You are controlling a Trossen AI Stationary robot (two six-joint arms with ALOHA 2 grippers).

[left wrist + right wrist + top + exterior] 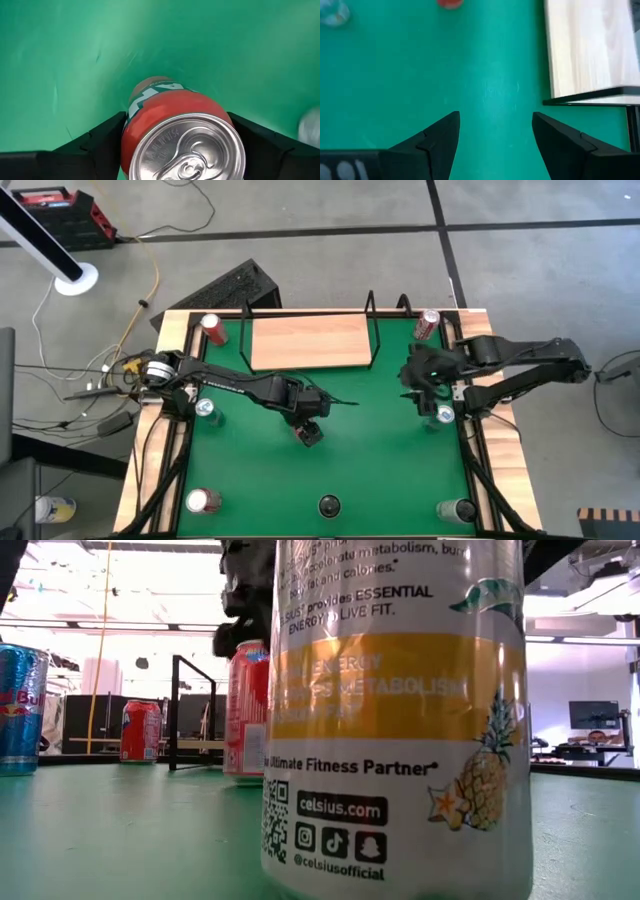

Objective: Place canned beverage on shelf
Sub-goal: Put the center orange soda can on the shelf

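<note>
Seven cans (211,328) (one gripped), one shelf (309,342), two grippers (308,430).

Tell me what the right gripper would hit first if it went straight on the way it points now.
Probably just the bare green table top. The right gripper is open and empty, and the shelf lies off to one side of that line. Depth is hard to judge.

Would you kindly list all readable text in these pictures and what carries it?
Large white and yellow can: "ESSENTIAL ENERGY", "LIVE FIT.", "Ultimate Fitness Partner", "celsius.com", "@celsiusofficial".
Blue and silver can: "Red Bu", cut off.
Red can between the left gripper fingers: lettering unreadable.
Other cans: too small.
</note>
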